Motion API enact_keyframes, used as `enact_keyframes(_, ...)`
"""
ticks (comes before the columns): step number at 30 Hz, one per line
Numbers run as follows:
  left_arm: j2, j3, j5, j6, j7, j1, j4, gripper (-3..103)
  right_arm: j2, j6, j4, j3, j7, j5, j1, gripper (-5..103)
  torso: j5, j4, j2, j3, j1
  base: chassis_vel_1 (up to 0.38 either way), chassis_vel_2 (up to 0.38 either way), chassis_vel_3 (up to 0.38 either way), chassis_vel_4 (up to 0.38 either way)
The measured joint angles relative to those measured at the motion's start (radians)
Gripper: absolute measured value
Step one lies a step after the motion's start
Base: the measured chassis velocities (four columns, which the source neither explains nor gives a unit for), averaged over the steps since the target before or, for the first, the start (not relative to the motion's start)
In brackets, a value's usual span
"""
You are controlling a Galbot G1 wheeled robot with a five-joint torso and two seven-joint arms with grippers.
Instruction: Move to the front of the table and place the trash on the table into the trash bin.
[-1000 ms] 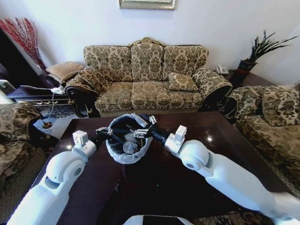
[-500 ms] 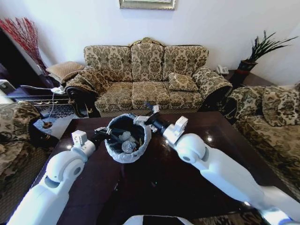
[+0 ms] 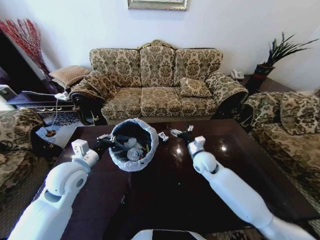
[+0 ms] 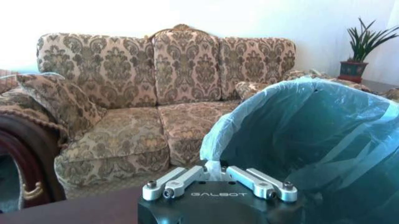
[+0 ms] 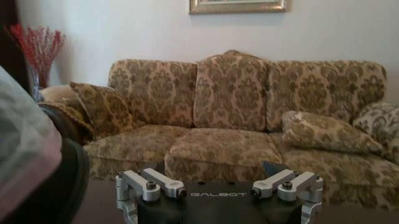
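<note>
Left pincer (image 3: 106,140) grips the bin (image 3: 131,150) rim; right pincer (image 3: 181,133) spreads wide above the surface (image 3: 170,185), near a scrap (image 3: 163,136).

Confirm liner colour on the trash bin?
Pale grey-white liner folded over the black trash bin; head view shows it best. The left wrist view tints it teal.

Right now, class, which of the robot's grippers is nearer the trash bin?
Left. The left gripper grips the trash bin rim; the right gripper hangs open beside it, apart.
</note>
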Motion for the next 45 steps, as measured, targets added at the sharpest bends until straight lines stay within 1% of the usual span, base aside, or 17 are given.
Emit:
enact_keyframes(10,-0.003,0.003,0.002,-0.001,0.000,0.001,-0.002,2,0.036,-0.005,-0.077,-0.009,-0.015,-0.018,-0.025,100,-0.0004,0.0001,0.000,0.000,0.000,-0.127,0.116,0.128,-0.134)
enact_keyframes(13,0.004,0.003,0.003,-0.001,-0.001,0.001,-0.003,2,0.081,-0.012,-0.163,-0.024,-0.023,-0.005,0.007,100,0.0003,0.0005,0.000,0.000,0.001,-0.136,0.164,0.173,-0.160)
enact_keyframes(14,0.004,0.003,0.003,-0.001,-0.001,0.001,-0.003,2,0.081,-0.012,-0.163,-0.024,-0.023,-0.005,0.007,100,0.0003,0.0005,0.000,0.000,0.001,-0.092,0.113,0.147,-0.147)
enact_keyframes(16,0.010,0.008,0.003,-0.002,-0.001,-0.001,-0.002,2,0.115,0.007,-0.237,-0.032,-0.067,-0.005,0.029,100,-0.0007,0.0000,-0.001,0.001,0.002,-0.083,0.072,0.088,-0.079)
enact_keyframes(17,0.012,0.008,0.003,-0.002,-0.001,-0.001,-0.002,2,0.126,0.012,-0.258,-0.037,-0.085,-0.002,0.035,100,-0.0004,0.0001,-0.001,0.001,0.002,0.000,0.000,0.000,0.000)
enact_keyframes(18,0.012,0.008,0.003,-0.002,-0.001,-0.001,-0.002,2,0.126,0.012,-0.258,-0.037,-0.085,-0.002,0.035,100,-0.0004,0.0001,-0.001,0.001,0.002,0.000,0.000,0.000,0.000)
enact_keyframes(20,0.013,0.009,0.003,-0.001,-0.001,0.002,-0.001,2,0.145,0.019,-0.286,-0.052,-0.126,0.011,0.038,100,-0.0002,0.0003,-0.001,0.000,0.001,0.000,0.000,0.000,0.000)
enact_keyframes(21,0.013,0.009,0.003,-0.001,-0.001,0.002,-0.001,2,0.145,0.019,-0.286,-0.052,-0.126,0.011,0.038,100,-0.0002,0.0003,-0.001,0.000,0.001,0.000,0.000,0.000,0.000)
enact_keyframes(24,0.014,0.010,0.003,-0.002,0.000,0.003,0.002,2,0.158,0.032,-0.321,-0.066,-0.164,-0.007,0.035,100,-0.0002,0.0003,0.000,-0.001,-0.001,0.000,0.000,0.000,0.000)
enact_keyframes(30,0.015,0.014,0.003,-0.001,0.000,0.003,0.004,2,0.187,0.054,-0.398,-0.070,-0.180,-0.027,0.044,100,0.0000,0.0000,0.000,0.000,-0.001,0.020,-0.033,-0.018,0.014)
enact_keyframes(35,0.023,0.014,0.004,0.000,-0.001,0.006,-0.001,2,0.205,0.078,-0.443,-0.069,-0.234,-0.024,0.051,100,-0.0002,0.0001,0.000,0.000,0.001,0.000,0.000,0.000,0.000)
enact_keyframes(37,0.024,0.014,0.004,0.000,-0.001,0.006,-0.001,2,0.208,0.080,-0.445,-0.069,-0.240,-0.023,0.051,101,-0.0002,0.0004,0.000,0.000,0.001,0.000,0.000,0.000,0.000)
enact_keyframes(40,0.026,0.014,0.004,0.001,-0.001,0.007,-0.002,2,0.215,0.088,-0.450,-0.070,-0.250,-0.023,0.050,90,0.0001,0.0004,0.000,0.000,0.000,0.000,0.000,0.000,0.000)
enact_keyframes(41,0.026,0.014,0.004,0.001,-0.001,0.007,-0.002,2,0.215,0.088,-0.450,-0.070,-0.250,-0.023,0.050,90,0.0001,0.0004,0.000,0.000,0.000,0.000,0.000,0.000,0.000)
enact_keyframes(43,0.027,0.016,0.004,0.001,-0.001,0.006,-0.002,2,0.216,0.093,-0.451,-0.072,-0.258,-0.024,0.050,79,0.0000,0.0001,0.000,0.000,0.000,0.000,0.000,0.000,0.000)
enact_keyframes(44,0.028,0.016,0.004,0.001,-0.001,0.005,-0.002,2,0.216,0.095,-0.451,-0.072,-0.262,-0.025,0.050,79,0.0000,0.0000,0.000,0.000,0.000,0.000,0.000,0.000,0.000)
enact_keyframes(45,0.028,0.016,0.004,0.001,-0.001,0.005,-0.002,2,0.216,0.097,-0.451,-0.073,-0.265,-0.026,0.050,73,0.0000,0.0000,0.000,0.000,0.000,0.000,0.000,0.000,0.000)
